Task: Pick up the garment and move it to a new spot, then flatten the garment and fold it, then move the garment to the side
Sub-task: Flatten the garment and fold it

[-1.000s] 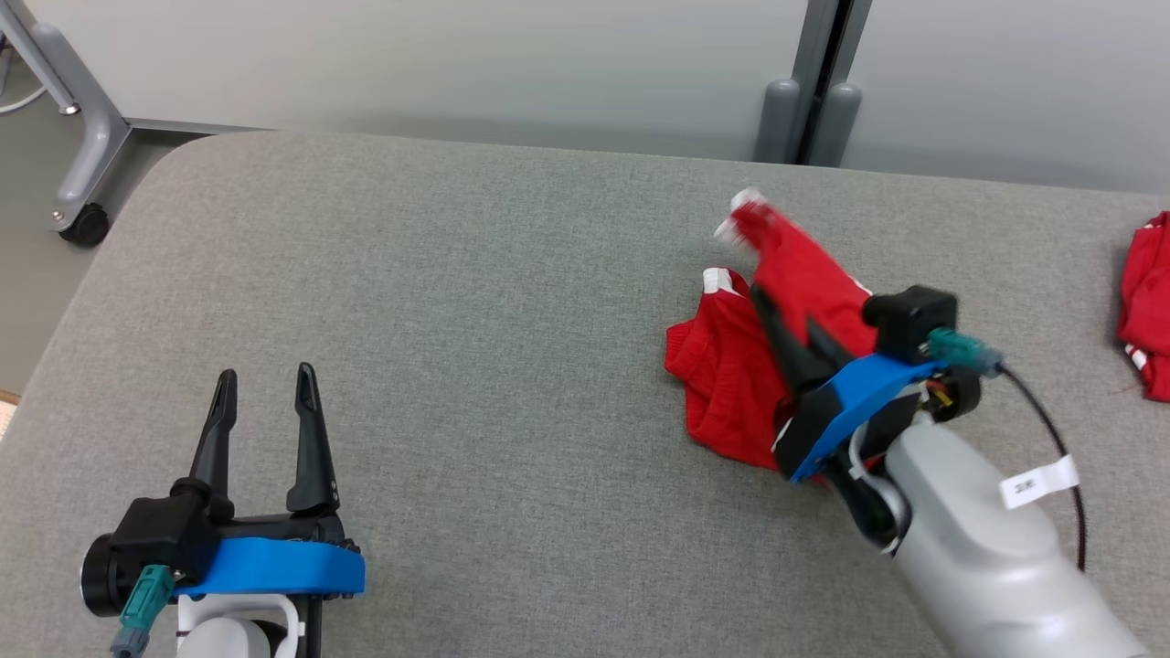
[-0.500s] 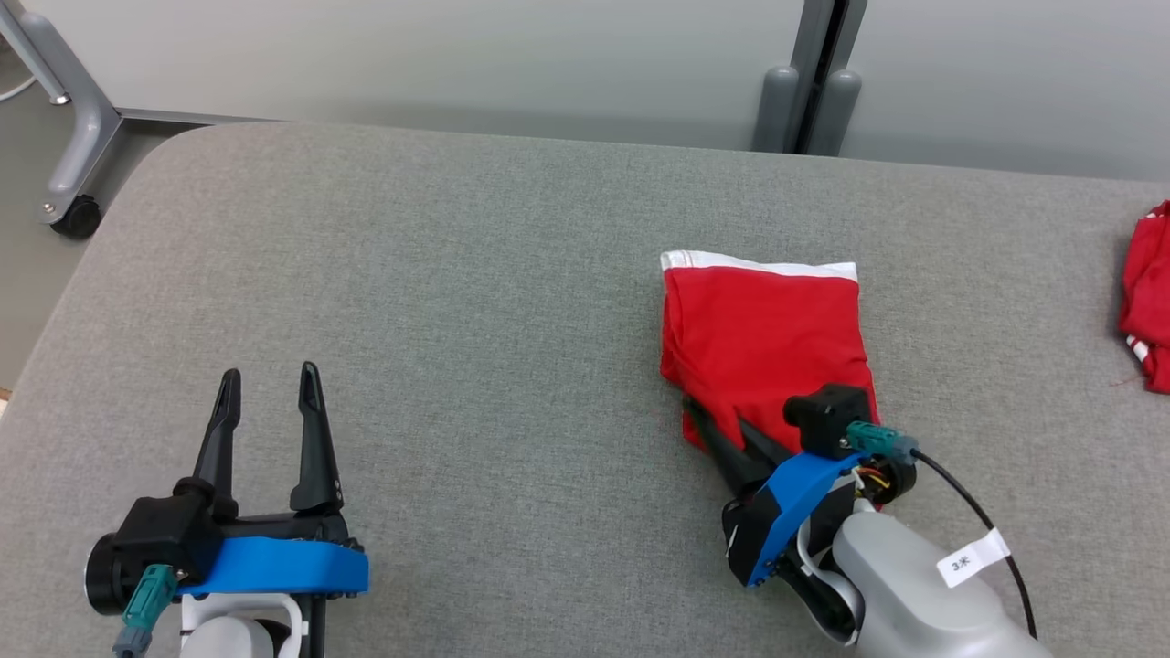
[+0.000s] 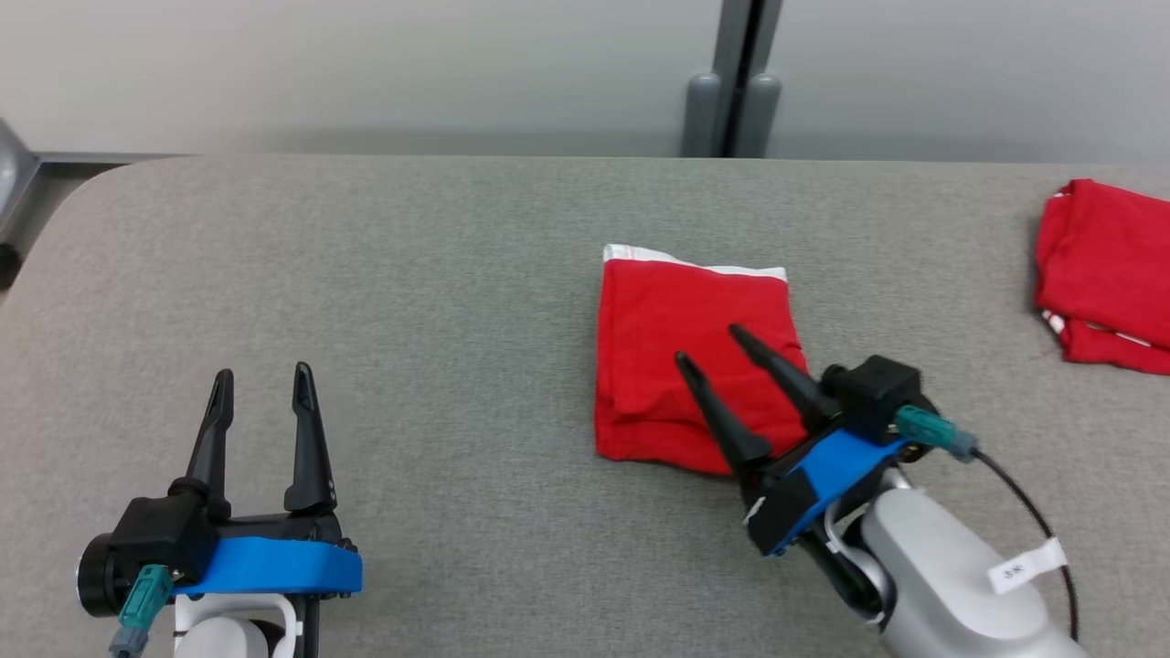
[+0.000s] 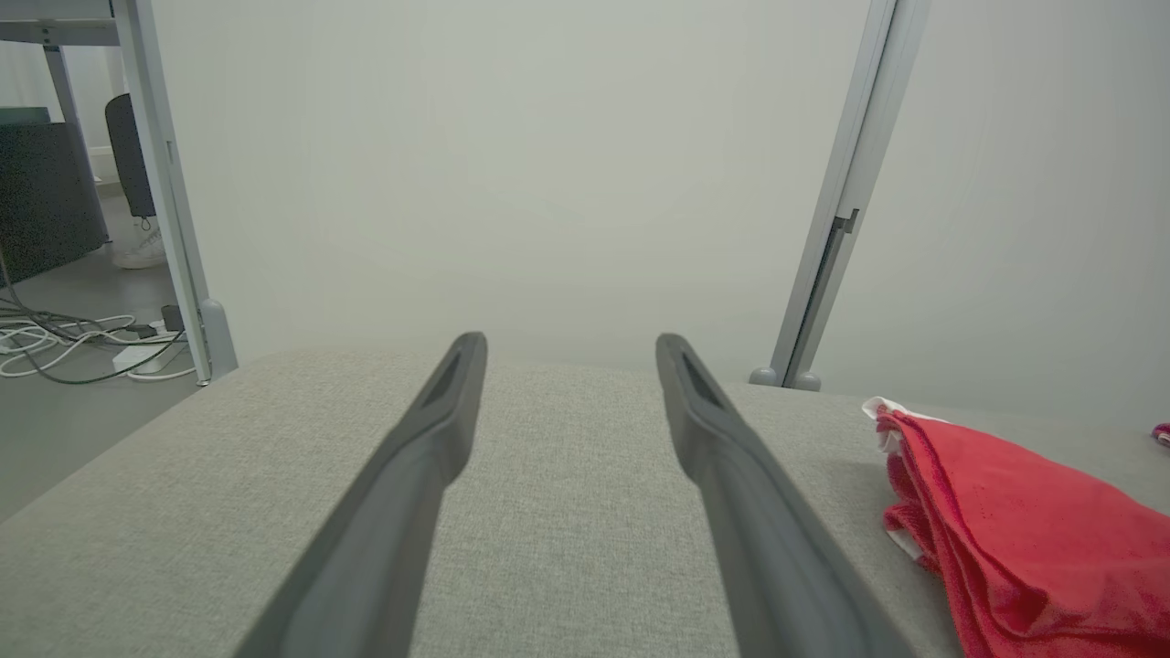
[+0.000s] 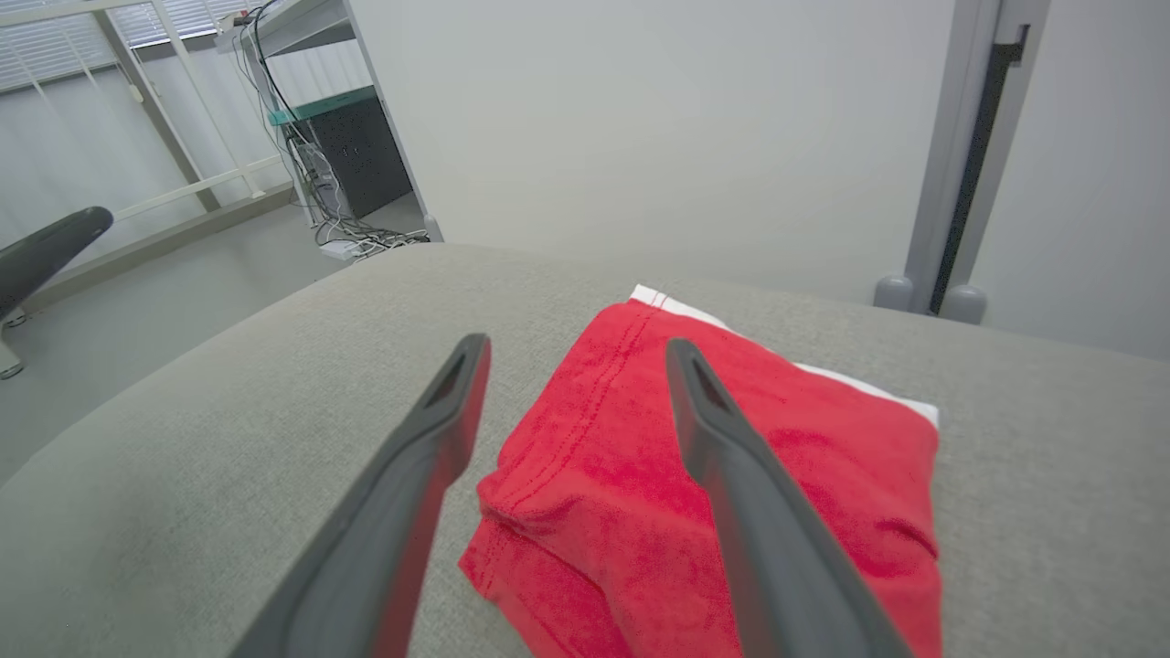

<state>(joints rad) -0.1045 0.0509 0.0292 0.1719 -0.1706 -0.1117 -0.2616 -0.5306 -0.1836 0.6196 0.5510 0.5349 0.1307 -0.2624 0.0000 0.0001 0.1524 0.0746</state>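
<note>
One red knitted garment (image 3: 658, 329), folded into a compact rectangle with a white band along its far edge, lies flat on the grey fabric-covered table (image 3: 411, 274), a little right of centre; the right gripper (image 3: 707, 344) sits over its near edge with both jaws spread wide and nothing between them, though whether a fingertip brushes the cloth I cannot tell; the left gripper (image 3: 263, 372) rests well apart at the near left, equally wide open and empty.

With the fold apparently done, the shift to the side is what I judge remains. The risk there is pinching only the top layer, which would peel the fold open; a finger dragged across the soft knit could also rumple it; a careless slide right could run it into the second heap of red cloth (image 3: 1101, 274).

The head view gives the tidy outline and that second heap; the right wrist view adds the stacked, stitched hems at the near corner of the garment (image 5: 640, 457), with one finger over bare table; the left wrist view shows the bundle's thickness side-on (image 4: 987, 512).
</note>
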